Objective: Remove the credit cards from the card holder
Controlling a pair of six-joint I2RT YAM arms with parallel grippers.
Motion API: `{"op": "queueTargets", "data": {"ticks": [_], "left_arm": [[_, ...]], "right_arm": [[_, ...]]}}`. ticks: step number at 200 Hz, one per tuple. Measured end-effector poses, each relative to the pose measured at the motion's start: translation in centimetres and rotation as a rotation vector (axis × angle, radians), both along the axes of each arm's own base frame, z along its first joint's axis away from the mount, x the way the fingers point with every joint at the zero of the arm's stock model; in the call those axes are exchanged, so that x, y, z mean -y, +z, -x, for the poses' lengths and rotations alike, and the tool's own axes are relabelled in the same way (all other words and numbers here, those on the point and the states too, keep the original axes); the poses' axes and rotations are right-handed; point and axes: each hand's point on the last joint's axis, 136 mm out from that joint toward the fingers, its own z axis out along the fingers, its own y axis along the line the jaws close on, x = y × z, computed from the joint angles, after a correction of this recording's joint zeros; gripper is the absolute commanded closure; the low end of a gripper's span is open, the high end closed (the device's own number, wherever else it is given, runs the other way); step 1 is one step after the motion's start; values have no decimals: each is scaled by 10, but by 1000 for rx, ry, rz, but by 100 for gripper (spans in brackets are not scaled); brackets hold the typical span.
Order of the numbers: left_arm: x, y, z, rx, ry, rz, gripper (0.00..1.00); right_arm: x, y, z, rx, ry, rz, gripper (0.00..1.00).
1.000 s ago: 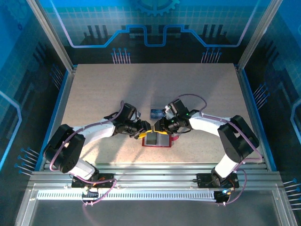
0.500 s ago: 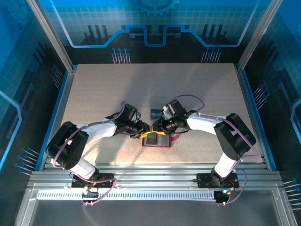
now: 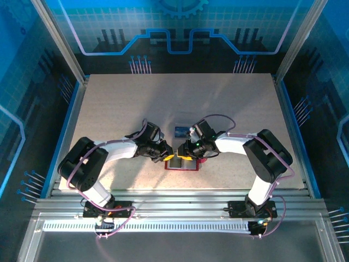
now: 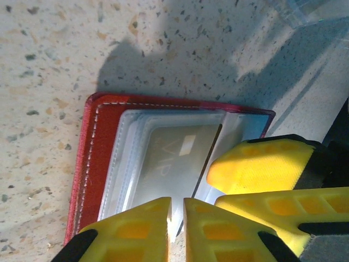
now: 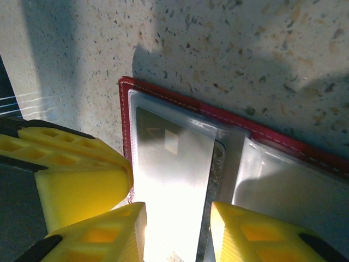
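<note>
**Both pincers crowded over the open card holder at the near edge**

Down at 6 o'clock on the table [image 3: 125,103], close to the arm bases, the red card holder [image 4: 90,158] lay spread open and flat, its pale pockets facing up. The two arms met right on top of it, the left reaching in from 9 o'clock and the right from 3 o'clock.

On the left wrist camera, the left pincer [image 4: 177,218] was clenched almost completely. Only a thin pale sliver showed between its yellow fingers, and it looked to be nipping the edge of the holder's clear pocket leaf at the 6 o'clock side of that view. Just past it, a greyish card [image 4: 174,158] sat in a pocket with a small light rectangle on its face.

From the right wrist camera, the right pincer [image 5: 178,218] was released, its fingers only part open with one on either long side of that same card, which glared bright under the light. A narrow dark strip separated the card from the finger at 3 o'clock, so there was no squeeze on it. The left arm's yellow finger sat at 9 o'clock in that view, just beside the holder's red rim.

In the overhead view, a blue card [image 3: 180,131] lay on the table at 12 o'clock from the holder, near it but apart.
</note>
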Motion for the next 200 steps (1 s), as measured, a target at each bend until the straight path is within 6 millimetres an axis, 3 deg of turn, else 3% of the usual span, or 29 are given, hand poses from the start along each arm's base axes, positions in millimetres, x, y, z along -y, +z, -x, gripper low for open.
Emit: {"op": "queueTargets", "data": {"ticks": [54, 200], "left_arm": [[-1, -3, 1, -4, -3, -5, 94], [-1, -12, 3, -28, -8, -17, 96]], "right_arm": [[-3, -1, -1, 0, 0, -11, 66], [-1, -5, 3, -4, 18, 3, 65]]}}
